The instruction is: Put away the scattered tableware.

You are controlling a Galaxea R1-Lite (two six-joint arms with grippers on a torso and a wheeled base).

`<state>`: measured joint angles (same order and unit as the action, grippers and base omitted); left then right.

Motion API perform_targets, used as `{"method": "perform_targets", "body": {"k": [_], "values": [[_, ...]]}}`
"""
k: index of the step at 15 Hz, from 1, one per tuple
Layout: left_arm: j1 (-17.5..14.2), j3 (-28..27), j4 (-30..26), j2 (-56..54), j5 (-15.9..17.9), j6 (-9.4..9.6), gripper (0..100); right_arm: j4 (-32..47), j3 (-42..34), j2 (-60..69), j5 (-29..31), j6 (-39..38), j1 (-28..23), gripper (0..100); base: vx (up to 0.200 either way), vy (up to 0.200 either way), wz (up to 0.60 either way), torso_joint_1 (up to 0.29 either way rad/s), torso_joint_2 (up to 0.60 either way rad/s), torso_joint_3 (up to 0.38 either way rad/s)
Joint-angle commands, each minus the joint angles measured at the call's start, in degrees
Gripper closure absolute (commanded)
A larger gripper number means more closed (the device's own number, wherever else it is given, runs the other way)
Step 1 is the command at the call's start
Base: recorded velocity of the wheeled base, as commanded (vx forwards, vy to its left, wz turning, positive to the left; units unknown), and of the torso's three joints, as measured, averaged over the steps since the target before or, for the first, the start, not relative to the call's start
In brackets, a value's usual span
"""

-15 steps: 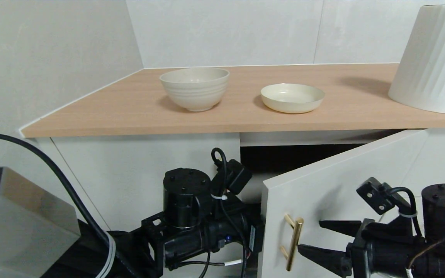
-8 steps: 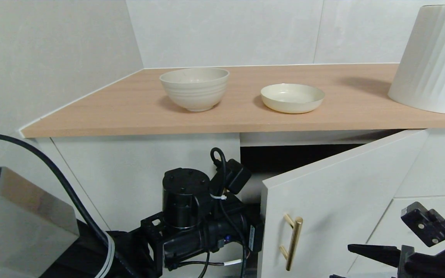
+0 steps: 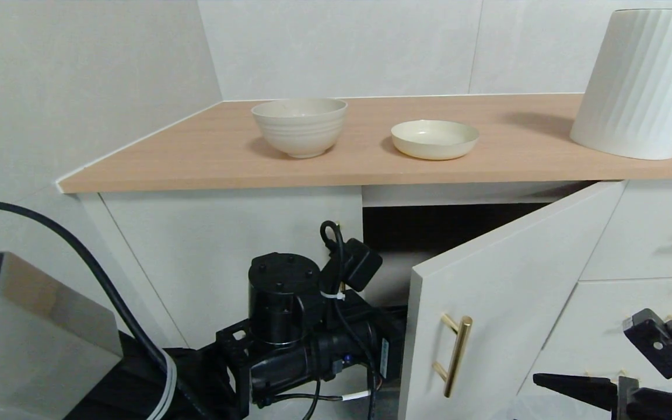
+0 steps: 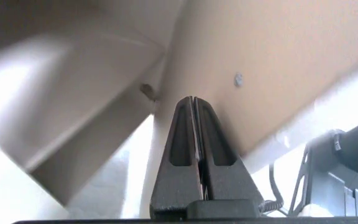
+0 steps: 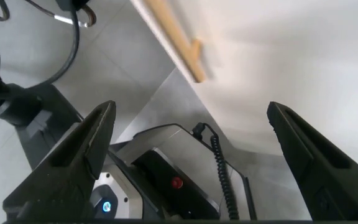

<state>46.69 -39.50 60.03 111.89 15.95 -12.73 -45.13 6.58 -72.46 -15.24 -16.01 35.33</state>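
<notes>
On the light wooden countertop (image 3: 196, 157): one deep cream ribbed bowl (image 3: 300, 125) and one shallow cream dish (image 3: 434, 139), side by side, apart. One tall white ribbed cylinder (image 3: 639, 81) farther right. Below: one white cabinet door (image 3: 505, 274) ajar, with one brass bar handle (image 3: 457, 354) on it. My left gripper (image 4: 193, 143): fingers pressed together, empty. My right gripper (image 5: 190, 112): spread wide, empty.

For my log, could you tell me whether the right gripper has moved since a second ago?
Yes. The right gripper has drawn away from the door handle, toward the robot's right.
</notes>
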Motion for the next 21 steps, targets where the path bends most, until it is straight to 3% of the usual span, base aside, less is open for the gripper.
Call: {"method": "perform_targets", "body": {"k": [1,7,9,14,19,21], "values": [[0.8,-1.1,0.0,1.1,0.1,-0.11,100,0.0,0.1,0.3,-0.1,0.0,0.0,0,0.0,0.0,0.0,0.0,0.0,0.0],[1.8,-2.4,-0.3,1.7,-0.1,-0.81,100,1.6,0.2,3.6,-0.1,0.0,0.1,0,0.0,0.0,0.0,0.0,0.0,0.0],[2.1,-2.5,-0.3,2.0,-0.1,-0.81,100,7.2,1.4,7.0,-0.1,0.0,0.3,0,0.0,0.0,0.0,0.0,0.0,0.0],[2.1,-5.1,-0.3,6.0,-0.1,-0.81,100,15.9,2.0,14.0,-0.4,0.0,0.3,0,-0.2,0.0,0.0,0.006,0.0,0.004],[2.1,-5.9,-0.3,7.5,-0.4,-0.9,100,22.3,1.9,19.4,-2.3,0.0,1.4,0,0.0,0.0,0.0,0.0,0.0,0.0],[2.1,-7.6,-0.6,7.6,-0.4,-0.9,100,25.4,2.3,21.7,-6.1,0.0,1.3,0,0.0,0.0,0.0,0.0,0.0,0.0]]}}
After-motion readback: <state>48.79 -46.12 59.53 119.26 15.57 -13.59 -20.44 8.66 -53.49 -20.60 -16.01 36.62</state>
